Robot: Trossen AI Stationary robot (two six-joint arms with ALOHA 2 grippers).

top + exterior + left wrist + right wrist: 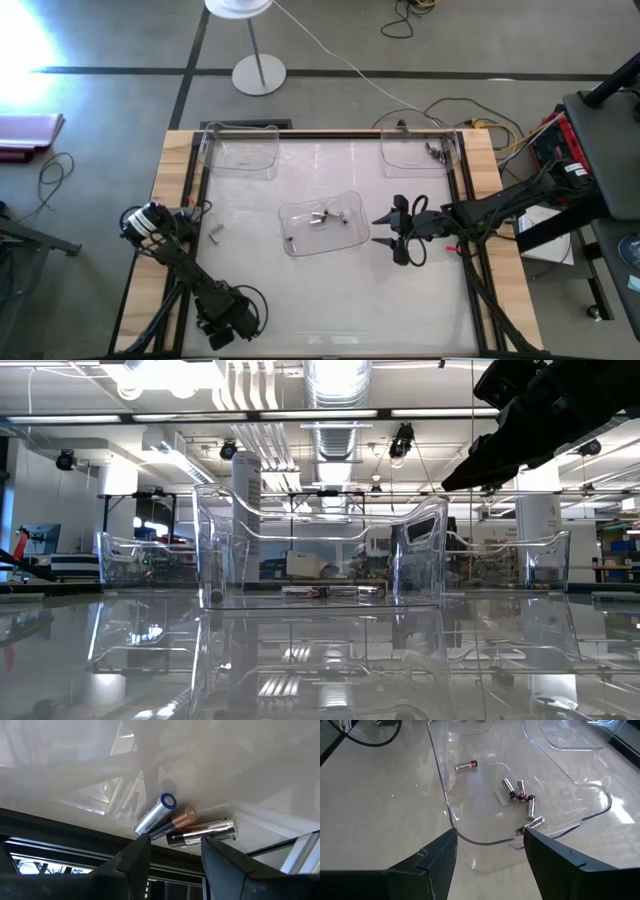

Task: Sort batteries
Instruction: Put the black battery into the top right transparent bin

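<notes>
Overhead view: even, bright illumination, with a blown-out white patch on the floor at the upper left corner. The glossy counter shows pale streaked reflections. Low view: strong backlight from ceiling fixtures; the arm reads as a dark silhouette, and the counter mirrors the lights and the clear tray, whose walls catch bright highlights. Left wrist view: near gripper fingers dark and soft-focused; batteries sharp, with specular highlights. Right wrist view: diffuse light, faint glare on the counter, soft shadows.
</notes>
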